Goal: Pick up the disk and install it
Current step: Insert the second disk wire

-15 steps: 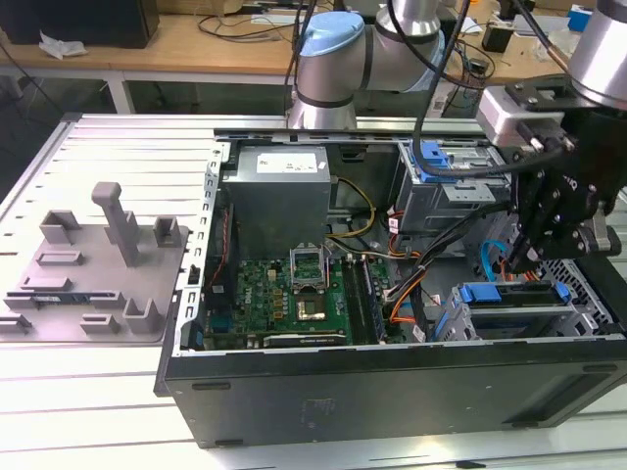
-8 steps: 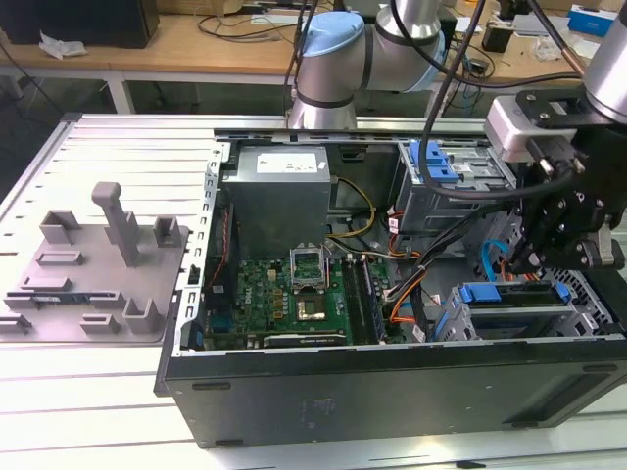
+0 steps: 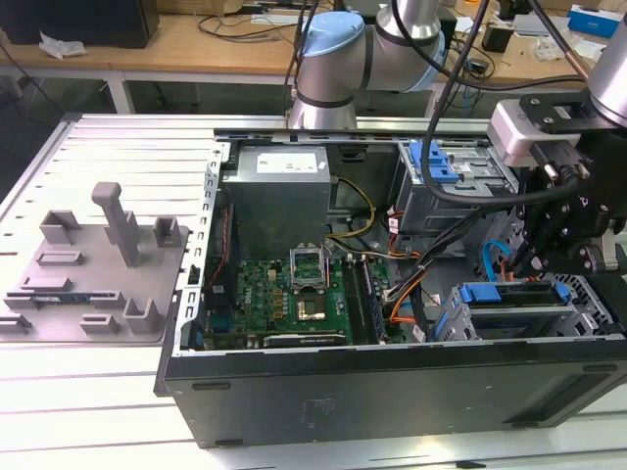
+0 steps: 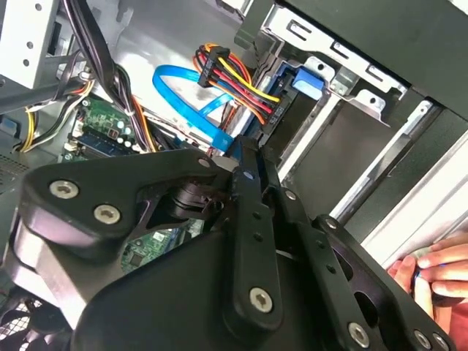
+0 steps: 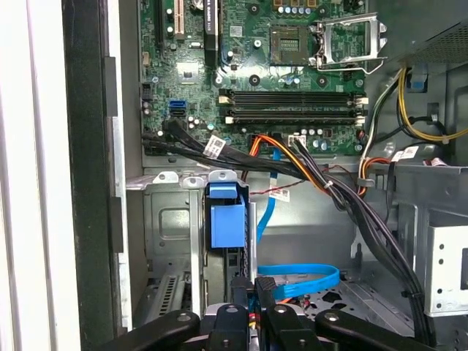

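Blue-framed disk (image 3: pixel 509 299) seated in case bay, black hand (image 5: pixel 252 292) above it, fingers together, person's fingertips (image 4: pixel 439 267) in second wrist view.

The board (image 3: pixel 294 299) is showing green with black slots, inside a dark grey case (image 3: pixel 392 392). Blue carrier frames (image 3: pixel 509 294) are edging what looks like the silver disk. A flat cable (image 5: pixel 296 279) is showing bright blue, beside orange, yellow and red wires (image 4: pixel 234 80). The gripper (image 4: pixel 245 219) is showing black and silver.

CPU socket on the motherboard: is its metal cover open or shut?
Open: the metal cover lies flipped beside the bare CPU socket.
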